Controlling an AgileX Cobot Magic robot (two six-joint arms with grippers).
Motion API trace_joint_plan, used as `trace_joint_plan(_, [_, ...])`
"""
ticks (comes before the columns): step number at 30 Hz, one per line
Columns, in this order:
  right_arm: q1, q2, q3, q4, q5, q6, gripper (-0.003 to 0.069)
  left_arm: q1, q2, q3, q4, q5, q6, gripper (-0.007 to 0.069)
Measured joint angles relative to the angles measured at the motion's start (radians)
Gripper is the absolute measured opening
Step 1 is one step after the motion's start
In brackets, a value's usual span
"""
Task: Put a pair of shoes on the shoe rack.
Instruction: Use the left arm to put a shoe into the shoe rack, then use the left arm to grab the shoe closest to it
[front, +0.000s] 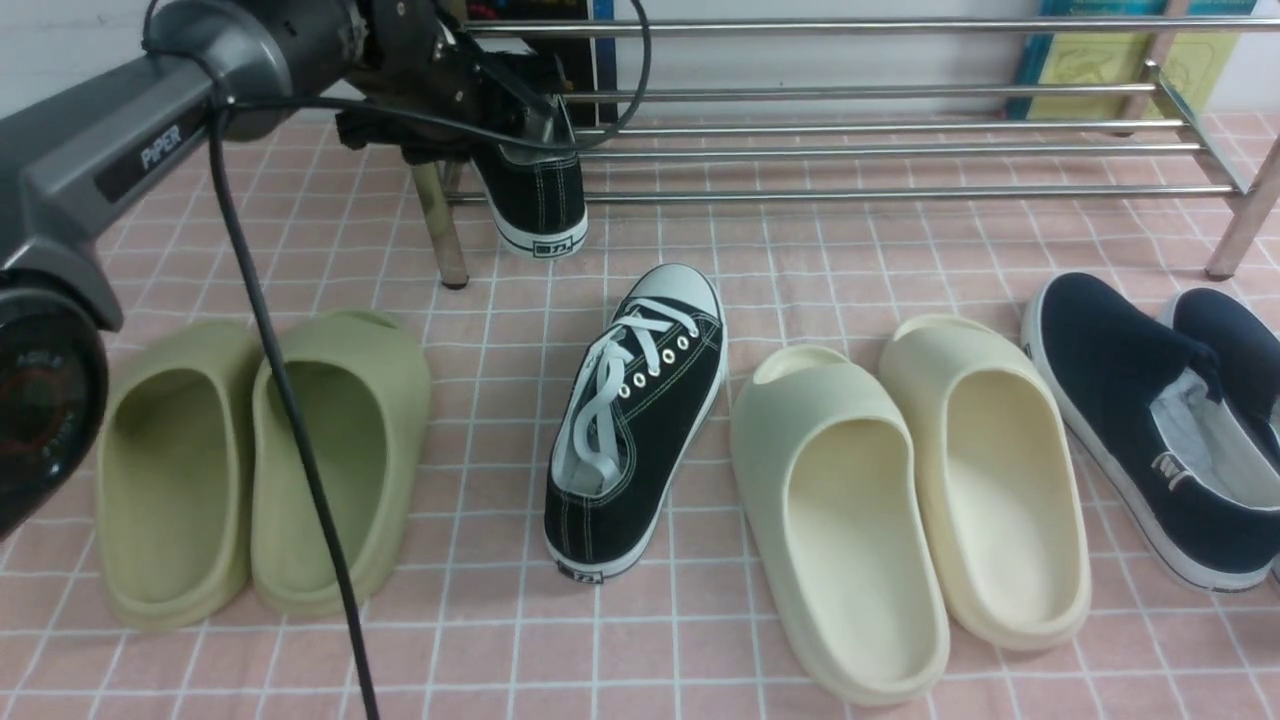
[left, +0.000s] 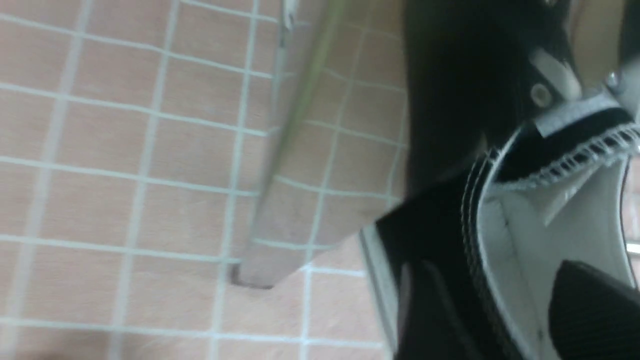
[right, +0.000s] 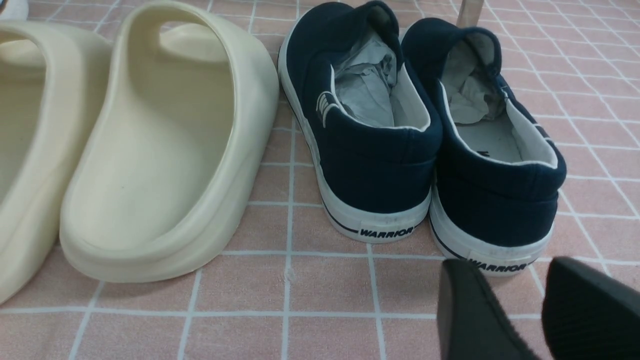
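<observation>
My left gripper (front: 505, 105) is opening on one black sneaker (front: 535, 200) and holds it in the air, heel toward me, at the left end of the silver shoe rack (front: 880, 150), beside its front left leg. In the left wrist view the gripper (left: 510, 310) straddles the sneaker's side wall (left: 525, 240), one finger inside on the white lining, with the rack leg (left: 300, 150) alongside. The second black sneaker (front: 640, 420) lies on the pink tiled floor in the middle, toe toward the rack. My right gripper (right: 530, 310) is open and empty, low behind the navy slip-ons.
A pair of green foam slides (front: 260, 460) sits at the left, cream slides (front: 900, 490) right of the floor sneaker, and navy slip-ons (front: 1150, 420) at the far right. The right wrist view shows the navy pair (right: 380, 125) and a cream slide (right: 165, 140).
</observation>
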Motion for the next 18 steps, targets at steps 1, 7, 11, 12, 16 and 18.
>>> trace_joint_plan(1, [0.0, 0.0, 0.0, 0.0, 0.0, 0.0, 0.0239, 0.0, -0.016, 0.0, 0.007, 0.034, 0.025, 0.0399])
trace_joint_plan(7, [0.0, 0.0, 0.0, 0.0, 0.0, 0.0, 0.0239, 0.0, -0.105, 0.0, 0.002, 0.253, 0.213, 0.0395])
trace_joint_plan(11, [0.0, 0.0, 0.0, 0.0, 0.0, 0.0, 0.0239, 0.0, -0.206, 0.094, -0.096, 0.389, 0.362, 0.036])
trace_joint_plan(12, [0.0, 0.0, 0.0, 0.0, 0.0, 0.0, 0.0239, -0.003, -0.227, 0.132, -0.121, 0.391, 0.376, 0.0353])
trace_joint_plan(16, [0.0, 0.0, 0.0, 0.0, 0.0, 0.0, 0.0239, -0.037, -0.295, 0.312, -0.181, 0.36, 0.433, 0.0332])
trace_joint_plan(18, [0.0, 0.0, 0.0, 0.0, 0.0, 0.0, 0.0239, -0.092, -0.31, 0.425, -0.184, 0.309, 0.443, 0.0322])
